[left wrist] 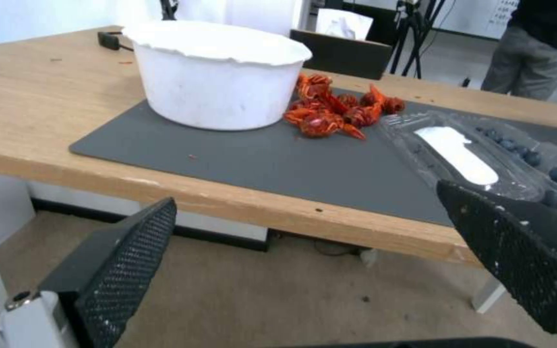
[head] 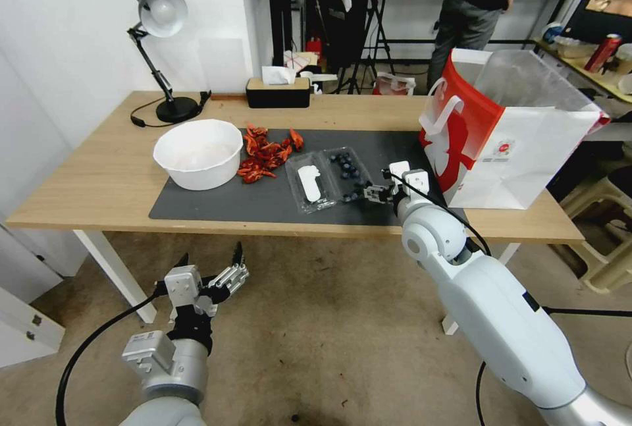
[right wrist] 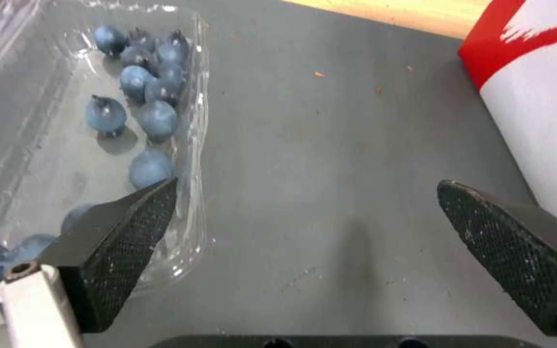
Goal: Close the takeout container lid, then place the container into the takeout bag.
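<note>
The takeout container [head: 349,172] lies open on the grey mat, with dark blueberries [right wrist: 138,96] in its tray. Its lid [head: 309,182], clear with a white oblong label [left wrist: 456,154], lies flat beside the tray, on the bowl's side. My right gripper [head: 376,192] is open low over the mat at the tray's near right corner; one finger [right wrist: 121,241] overlaps the tray's rim, the other is over bare mat. The takeout bag [head: 507,130] stands open and upright to the right of that gripper. My left gripper [head: 209,261] is open in front of and above the table's front edge, holding nothing.
A big white bowl [head: 197,153] sits on the mat's left end, with a pile of red crayfish [head: 266,153] between it and the lid. A desk lamp [head: 158,51] and a tissue box [head: 278,90] stand at the back. A person stands beyond the table.
</note>
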`<state>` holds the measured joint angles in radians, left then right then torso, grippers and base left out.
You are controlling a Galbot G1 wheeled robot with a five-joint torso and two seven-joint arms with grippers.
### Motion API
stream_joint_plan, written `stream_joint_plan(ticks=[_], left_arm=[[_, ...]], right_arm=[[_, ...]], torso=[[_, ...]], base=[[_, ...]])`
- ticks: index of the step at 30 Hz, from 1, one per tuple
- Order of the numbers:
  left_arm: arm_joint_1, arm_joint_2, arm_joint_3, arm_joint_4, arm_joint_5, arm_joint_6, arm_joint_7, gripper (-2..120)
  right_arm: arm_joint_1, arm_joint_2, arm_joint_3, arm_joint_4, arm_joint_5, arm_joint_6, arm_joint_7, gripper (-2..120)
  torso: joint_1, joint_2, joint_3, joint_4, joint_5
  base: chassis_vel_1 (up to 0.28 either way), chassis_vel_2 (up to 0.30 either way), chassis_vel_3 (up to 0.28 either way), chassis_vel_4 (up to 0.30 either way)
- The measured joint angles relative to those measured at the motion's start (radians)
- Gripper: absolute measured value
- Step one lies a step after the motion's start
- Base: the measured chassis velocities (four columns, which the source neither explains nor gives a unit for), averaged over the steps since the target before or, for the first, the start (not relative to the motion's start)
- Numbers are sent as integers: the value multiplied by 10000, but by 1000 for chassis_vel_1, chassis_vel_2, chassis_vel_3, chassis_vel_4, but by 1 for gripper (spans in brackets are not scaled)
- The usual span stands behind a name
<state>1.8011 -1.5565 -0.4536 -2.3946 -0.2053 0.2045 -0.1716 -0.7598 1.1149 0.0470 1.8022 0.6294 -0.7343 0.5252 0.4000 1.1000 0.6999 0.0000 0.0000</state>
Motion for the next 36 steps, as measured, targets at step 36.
stream_joint_plan(ticks=[36], left_arm=[[71,64,-10,-128,2,-139,-74,100]], right_arm=[[-317,-5,503,503,282,66,-115,100]], torso=[[-1,0,1,1,-1]], base=[[0,0,0,0]])
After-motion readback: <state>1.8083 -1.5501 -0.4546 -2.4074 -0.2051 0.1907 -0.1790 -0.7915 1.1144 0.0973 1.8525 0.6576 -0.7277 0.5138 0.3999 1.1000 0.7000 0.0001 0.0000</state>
